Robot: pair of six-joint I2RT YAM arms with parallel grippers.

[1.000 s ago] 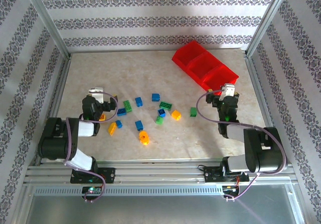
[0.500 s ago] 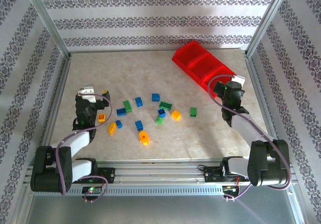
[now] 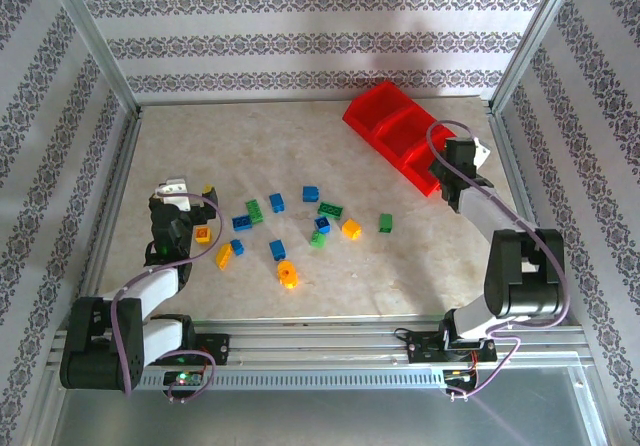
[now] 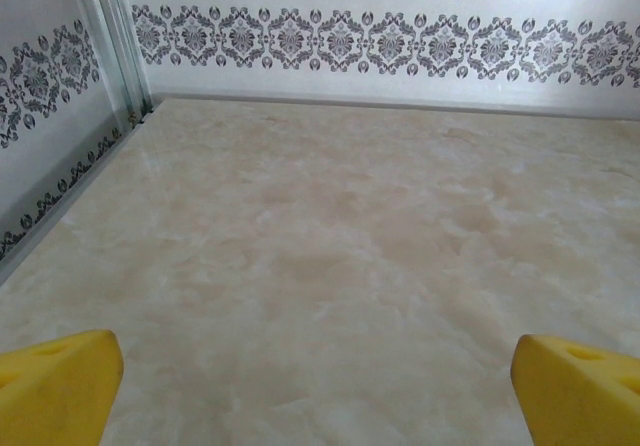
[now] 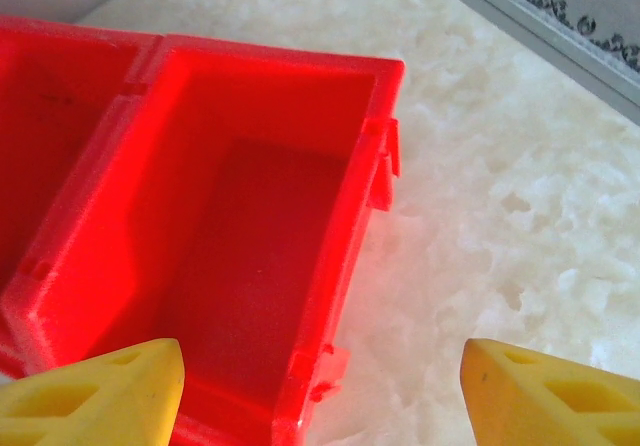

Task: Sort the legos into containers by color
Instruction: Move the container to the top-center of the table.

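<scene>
While the red tray (image 3: 378,144) runs diagonally far-left to near-right | right end effector (image 5: 322,394) spread | left end effector (image 4: 320,386) spread

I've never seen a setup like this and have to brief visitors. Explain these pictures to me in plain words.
This is a robot: two arms bolted at the near edge of a table. The wide picture looks down from above and behind them. The other two come from a camera on each wrist; the yellow wedges in their bottom corners are that arm's own fingertips. Green, blue and orange legos lie scattered mid-table. A red tray with three compartments sits far right. The left gripper is open above bare table. The right gripper is open at the tray's end compartment. Neither holds anything.
</scene>
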